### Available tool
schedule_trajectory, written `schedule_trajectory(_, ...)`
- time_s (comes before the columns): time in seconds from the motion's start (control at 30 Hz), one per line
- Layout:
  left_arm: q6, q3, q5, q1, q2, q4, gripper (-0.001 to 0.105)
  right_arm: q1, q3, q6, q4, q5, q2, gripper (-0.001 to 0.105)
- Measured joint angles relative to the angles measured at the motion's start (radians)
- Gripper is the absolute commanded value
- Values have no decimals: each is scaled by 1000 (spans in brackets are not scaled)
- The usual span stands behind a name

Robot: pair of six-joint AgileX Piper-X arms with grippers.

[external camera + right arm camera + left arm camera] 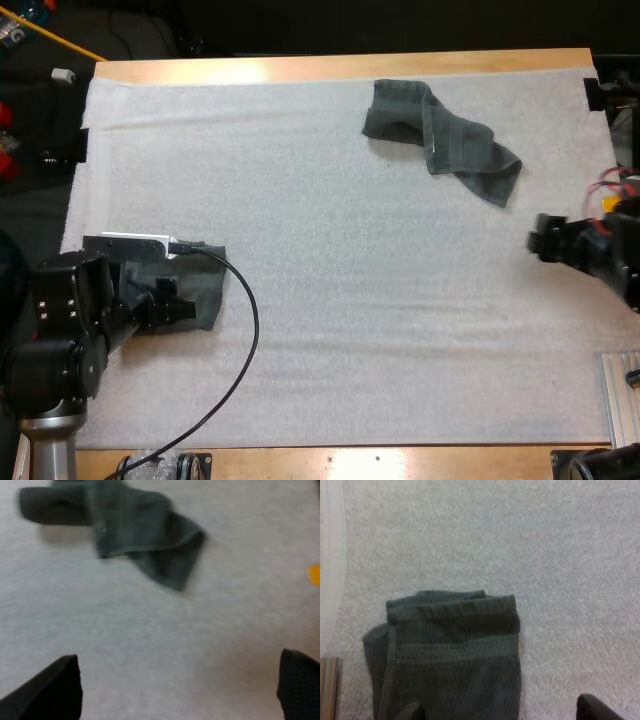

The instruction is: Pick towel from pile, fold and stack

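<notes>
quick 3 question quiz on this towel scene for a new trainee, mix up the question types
1. True or false: the crumpled towel lies toward the far side of the mat, nearer the right gripper than the left gripper.
2. Multiple choice: the folded towel lies A) beneath the left gripper, B) on the crumpled towel, C) off the mat.
3. Fill in: the right gripper is ____ (open or shut).

Key: 1 true; 2 A; 3 open.
</notes>
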Motion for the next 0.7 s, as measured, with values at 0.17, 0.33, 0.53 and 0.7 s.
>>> schedule_trajectory(0.17, -2, 0, 1, -5, -5, 14, 58, -133, 0, -50, 57, -20, -19, 77)
schedule_trajectory(0.33, -3, 0, 1, -57, -8, 14, 58, -180, 0, -51, 69, -32, -77, 77)
schedule_trajectory(0.53, 3, 0, 1, -92, -11, 23, 58, -180, 0, -77, 113, -36, -171, 77)
schedule_trajectory(0.7, 11, 0, 1, -105, -57, 48, 58, -180, 0, -93, 158, -36, -266, 77)
